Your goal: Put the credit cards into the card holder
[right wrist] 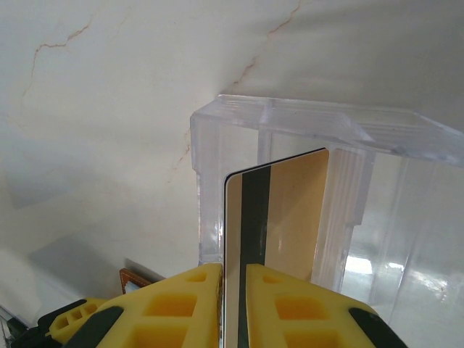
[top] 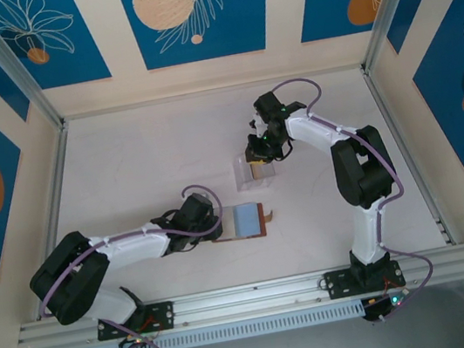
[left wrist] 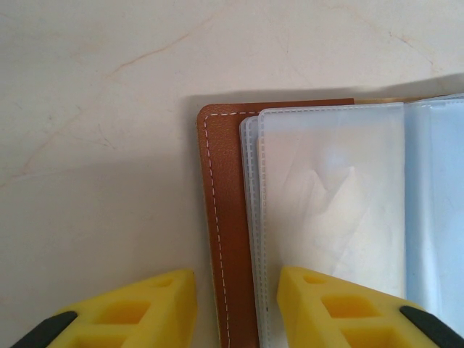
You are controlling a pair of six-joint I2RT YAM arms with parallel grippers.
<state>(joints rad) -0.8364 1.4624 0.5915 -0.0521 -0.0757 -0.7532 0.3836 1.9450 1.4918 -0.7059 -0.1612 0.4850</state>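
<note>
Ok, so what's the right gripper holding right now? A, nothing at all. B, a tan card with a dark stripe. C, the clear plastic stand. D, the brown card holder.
B: in the right wrist view the right gripper is pinched on a tan card that has a black stripe and stands upright at the clear stand.

Right end effector in narrow pinch
</note>
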